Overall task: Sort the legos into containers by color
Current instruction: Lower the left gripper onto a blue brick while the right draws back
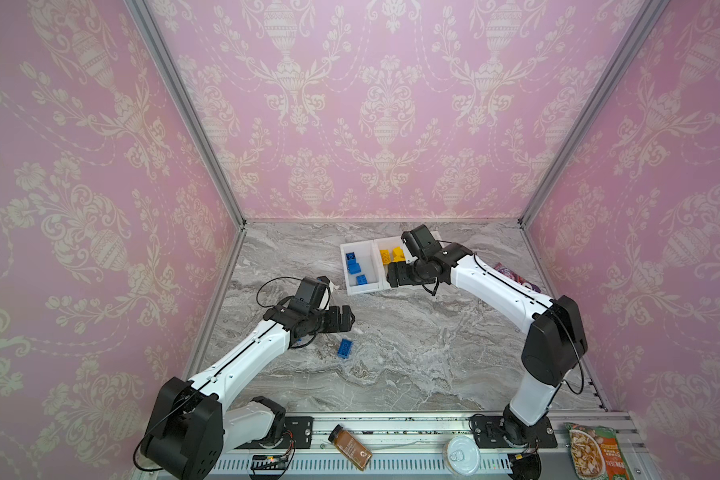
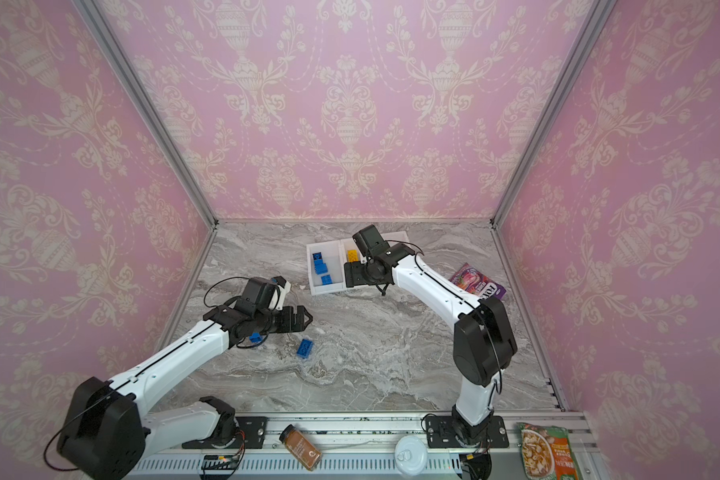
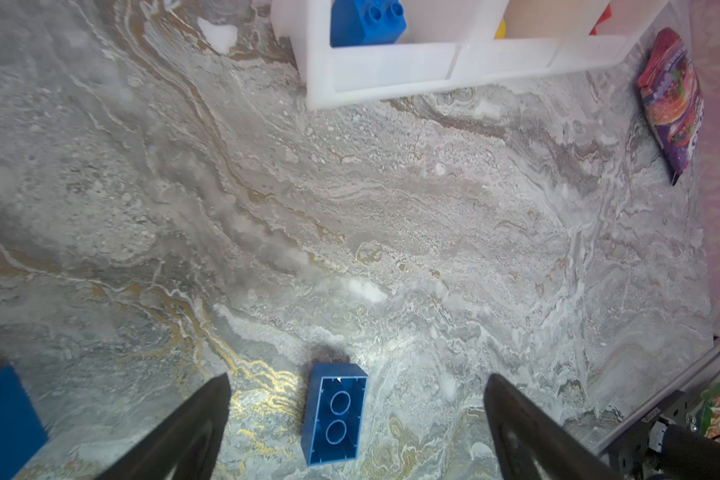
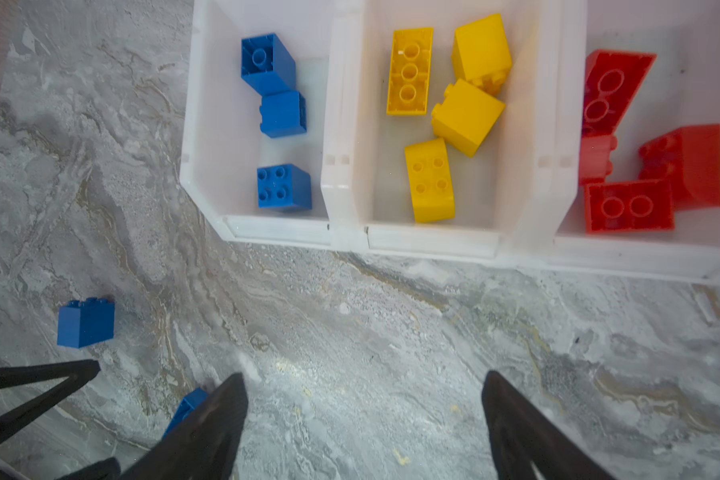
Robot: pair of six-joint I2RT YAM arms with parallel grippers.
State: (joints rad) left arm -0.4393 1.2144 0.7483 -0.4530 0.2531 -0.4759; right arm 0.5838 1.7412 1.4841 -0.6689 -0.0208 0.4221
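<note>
A loose blue lego (image 1: 344,348) (image 2: 304,348) lies on the marble table. Its hollow underside faces the left wrist camera (image 3: 335,413). My left gripper (image 1: 349,318) (image 3: 359,378) hangs open above it, a finger on each side, not touching. A second blue lego (image 2: 255,337) (image 3: 5,415) lies under the left arm. The containers (image 1: 364,289) (image 4: 346,124) stand at the back. They hold three blue legos (image 4: 283,187), several yellow ones (image 4: 429,180) and several red ones (image 4: 628,205), one color per bin. My right gripper (image 1: 390,275) (image 4: 363,376) is open and empty over the table just in front of the yellow bin.
A purple snack bag (image 1: 516,276) (image 3: 674,104) lies right of the bins near the wall. On the front rail lie a spice bottle (image 1: 350,446), a white-lidded can (image 1: 462,455) and a green food packet (image 1: 595,453). Pink walls close in three sides.
</note>
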